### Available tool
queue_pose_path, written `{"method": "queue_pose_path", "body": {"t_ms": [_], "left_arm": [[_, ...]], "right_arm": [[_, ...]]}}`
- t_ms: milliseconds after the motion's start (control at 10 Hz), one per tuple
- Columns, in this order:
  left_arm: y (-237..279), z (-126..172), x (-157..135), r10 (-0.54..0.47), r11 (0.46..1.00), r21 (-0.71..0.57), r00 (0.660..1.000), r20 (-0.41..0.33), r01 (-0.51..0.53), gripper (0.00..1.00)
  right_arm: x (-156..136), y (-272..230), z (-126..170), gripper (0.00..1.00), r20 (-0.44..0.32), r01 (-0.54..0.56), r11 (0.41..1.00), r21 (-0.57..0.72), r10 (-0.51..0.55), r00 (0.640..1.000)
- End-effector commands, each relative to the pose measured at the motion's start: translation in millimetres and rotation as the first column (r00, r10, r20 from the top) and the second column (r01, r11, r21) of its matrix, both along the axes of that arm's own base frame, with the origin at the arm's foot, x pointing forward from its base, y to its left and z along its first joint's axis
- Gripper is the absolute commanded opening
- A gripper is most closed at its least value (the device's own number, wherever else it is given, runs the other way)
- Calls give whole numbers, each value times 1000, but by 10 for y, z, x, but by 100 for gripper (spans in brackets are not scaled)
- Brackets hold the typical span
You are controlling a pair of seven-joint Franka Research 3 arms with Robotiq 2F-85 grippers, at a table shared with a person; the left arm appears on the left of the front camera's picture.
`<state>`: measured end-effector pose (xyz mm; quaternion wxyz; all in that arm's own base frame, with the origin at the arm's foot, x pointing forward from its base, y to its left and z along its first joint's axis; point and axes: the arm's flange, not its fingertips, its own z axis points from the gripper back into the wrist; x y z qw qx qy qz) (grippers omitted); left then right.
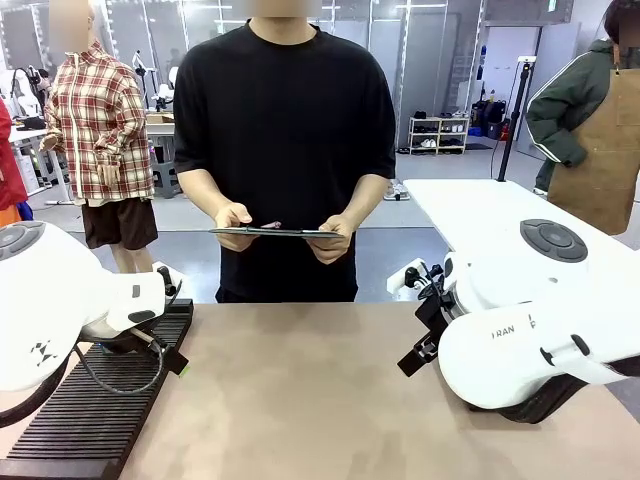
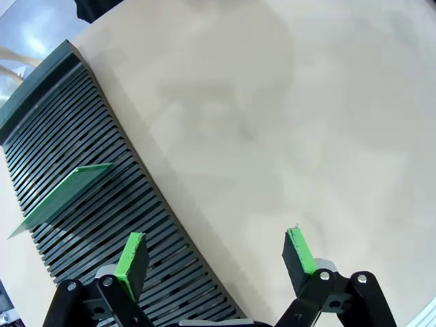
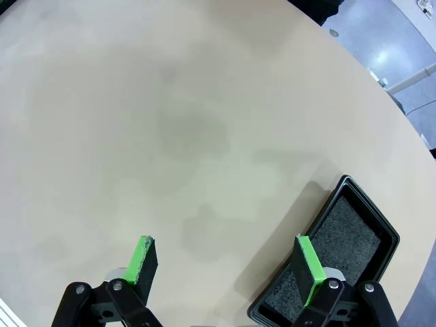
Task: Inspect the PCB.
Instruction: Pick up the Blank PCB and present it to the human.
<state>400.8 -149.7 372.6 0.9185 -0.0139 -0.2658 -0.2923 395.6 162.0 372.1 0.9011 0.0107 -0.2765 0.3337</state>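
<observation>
PCB (image 2: 65, 194) stands on edge in slotted rack (image 2: 82, 116), lengthwise along a slot

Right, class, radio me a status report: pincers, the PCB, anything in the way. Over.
Left pincer and right pincer open, empty. PCB standing tilted in slotted rack, untouched. Nothing seen blocking it.

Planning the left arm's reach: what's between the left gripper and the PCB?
Left wrist view: only empty ribs of the black rack lie between the left gripper and the PCB.
</observation>
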Motion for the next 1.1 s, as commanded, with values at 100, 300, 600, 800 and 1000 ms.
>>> {"method": "queue_pose_path", "body": {"t_ms": [100, 300, 600, 800, 1000], "left_arm": [[1, 0, 0, 0, 1000, 0, 1000, 0, 0, 100], [1, 0, 0, 0, 1000, 0, 1000, 0, 0, 100], [143, 397, 48, -16, 999, -35, 997, -74, 13, 100], [322, 897, -42, -67, 987, -157, 987, -145, 43, 100], [721, 1339, -209, -105, 943, -330, 969, -223, 27, 100]], "right_arm": [[-9, 20, -1, 100, -2, 2, 1000, 5, -2, 1000], [-9, 20, -1, 100, -2, 2, 1000, 5, -2, 1000], [2, -165, 388, 100, -42, 28, 996, 80, -25, 999], [-105, -416, 840, 100, -107, 19, 989, 148, -3, 994], [-289, -830, 1199, 100, -166, -8, 962, 274, 55, 985]]}}
